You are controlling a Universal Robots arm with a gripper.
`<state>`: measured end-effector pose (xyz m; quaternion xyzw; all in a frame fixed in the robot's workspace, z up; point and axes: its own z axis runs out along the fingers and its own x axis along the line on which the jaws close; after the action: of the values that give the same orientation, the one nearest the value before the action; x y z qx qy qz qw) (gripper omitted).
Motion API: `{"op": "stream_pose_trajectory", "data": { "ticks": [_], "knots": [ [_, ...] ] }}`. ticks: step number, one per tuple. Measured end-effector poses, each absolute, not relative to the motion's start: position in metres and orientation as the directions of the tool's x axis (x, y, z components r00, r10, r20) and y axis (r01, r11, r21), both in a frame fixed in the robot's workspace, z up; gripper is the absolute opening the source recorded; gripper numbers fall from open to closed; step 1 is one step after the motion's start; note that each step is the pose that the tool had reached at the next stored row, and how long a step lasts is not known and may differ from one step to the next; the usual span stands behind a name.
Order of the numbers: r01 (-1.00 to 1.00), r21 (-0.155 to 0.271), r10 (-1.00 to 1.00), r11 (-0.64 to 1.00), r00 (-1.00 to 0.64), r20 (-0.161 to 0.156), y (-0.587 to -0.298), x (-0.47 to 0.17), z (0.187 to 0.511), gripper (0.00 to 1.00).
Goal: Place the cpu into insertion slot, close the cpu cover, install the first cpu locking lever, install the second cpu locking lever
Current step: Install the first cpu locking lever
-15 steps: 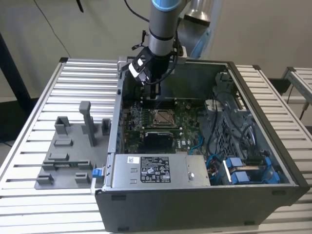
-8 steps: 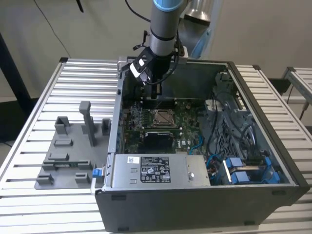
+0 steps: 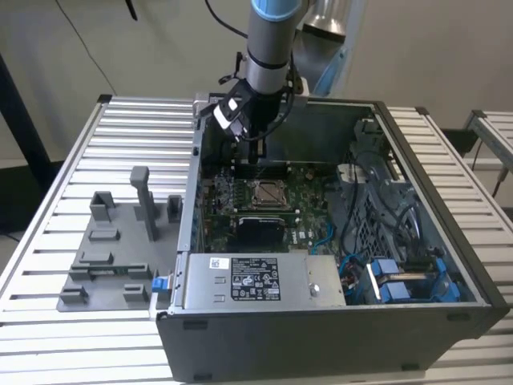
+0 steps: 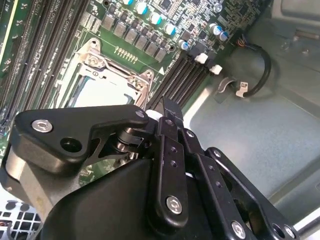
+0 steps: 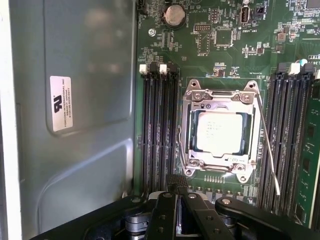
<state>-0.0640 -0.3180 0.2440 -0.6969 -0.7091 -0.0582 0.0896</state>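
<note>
cpu (image 5: 218, 131) seated in the insertion slot (image 5: 239, 172), cpu cover (image 5: 192, 131) flat around it, one thin locking lever (image 5: 267, 145) slanting off its side, in the exterior view we see the gripper (image 3: 256, 151) at twelve o'clock of the slot, fingers pinched together, empty

Silvery cpu (image 5: 219, 131) beneath lowered cpu cover (image 5: 216, 161)

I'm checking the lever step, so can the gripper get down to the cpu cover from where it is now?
Probably yes. The gripper hangs just off the cpu cover, nothing stands over it, and the memory slots beside it sit low. The thin lever runs along one edge and might get brushed.
</note>
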Motion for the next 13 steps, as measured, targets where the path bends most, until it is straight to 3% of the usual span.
{"op": "stream_pose_trajectory", "data": {
  "ticks": [13],
  "knots": [
    [0.999, -0.042, 0.977, 0.001, 0.008, 0.214, -0.3223, -0.0640, 0.2425, 0.11]
  ]
}}
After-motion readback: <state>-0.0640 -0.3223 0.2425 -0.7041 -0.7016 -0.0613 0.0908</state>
